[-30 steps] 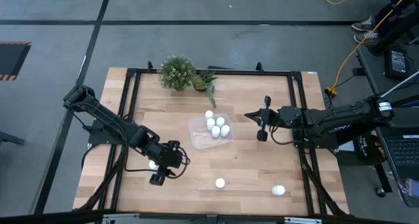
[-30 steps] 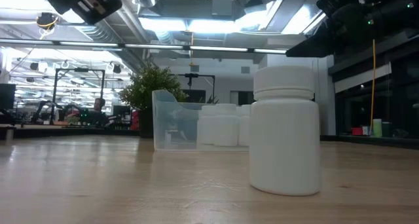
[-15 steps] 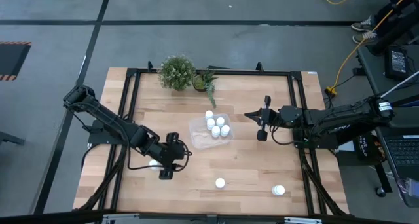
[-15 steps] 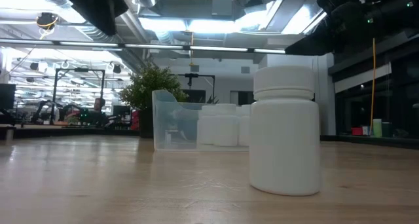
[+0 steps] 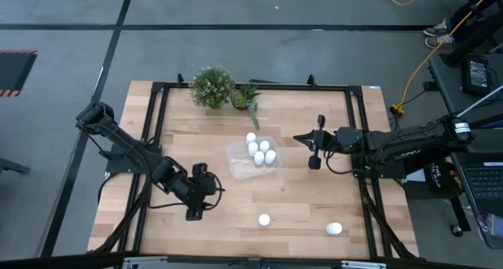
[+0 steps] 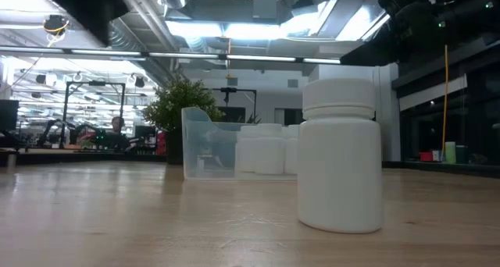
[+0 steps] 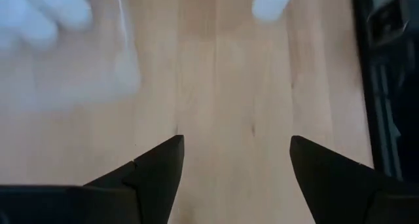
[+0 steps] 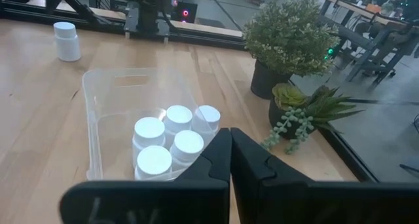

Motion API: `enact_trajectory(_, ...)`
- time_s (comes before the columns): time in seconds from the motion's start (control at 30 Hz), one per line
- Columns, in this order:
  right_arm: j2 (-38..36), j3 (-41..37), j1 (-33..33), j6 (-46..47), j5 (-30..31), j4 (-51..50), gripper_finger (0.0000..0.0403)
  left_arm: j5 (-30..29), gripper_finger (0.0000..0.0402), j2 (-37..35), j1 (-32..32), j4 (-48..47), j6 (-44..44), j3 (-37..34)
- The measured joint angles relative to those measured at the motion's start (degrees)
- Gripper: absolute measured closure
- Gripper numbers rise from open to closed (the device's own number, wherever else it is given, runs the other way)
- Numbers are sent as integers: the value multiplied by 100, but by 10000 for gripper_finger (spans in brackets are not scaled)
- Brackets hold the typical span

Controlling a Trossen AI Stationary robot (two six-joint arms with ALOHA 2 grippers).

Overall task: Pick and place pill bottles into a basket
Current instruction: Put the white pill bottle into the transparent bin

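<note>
Where wood lies, clear basket (image 5: 242,160).

Clearance record: open board at the front, crowding around the basket.
Bare wood runs between the left gripper (image 5: 194,211), fingers spread with only wood between them, and the lone front pill bottles (image 5: 265,219). The basket (image 5: 239,156) has five bottles packed at its right end; its left half is free. Right gripper (image 5: 313,162) waits just beside it; the potted plant (image 5: 212,86) blocks the back edge.
</note>
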Motion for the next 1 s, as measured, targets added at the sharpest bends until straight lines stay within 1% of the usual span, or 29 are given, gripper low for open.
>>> enact_trajectory(0.13,0,-1,0,3,0,33,398,403,132,2,-191,-964,-956,0)
enact_trajectory(0.2,0,-1,0,15,0,77,398,482,132,2,-270,-1423,-1386,0)
enact_trajectory(0.27,0,0,2,17,0,98,398,492,132,2,-355,-1666,-1693,0)
enact_trajectory(0.53,0,0,1,21,0,94,398,482,132,2,-688,-1752,-2372,0)
enact_trajectory(0.7,0,0,2,271,0,86,398,120,132,56,-918,-1763,-2860,0)
enact_trajectory(0.77,0,0,2,304,0,75,398,61,132,120,-1020,-1819,-2947,0)
enact_trajectory(0.9,0,0,2,304,0,70,398,128,132,325,-1191,-2043,-3277,0)
enact_trajectory(1.0,0,0,2,302,0,66,398,154,132,470,-1251,-2094,-3323,0)
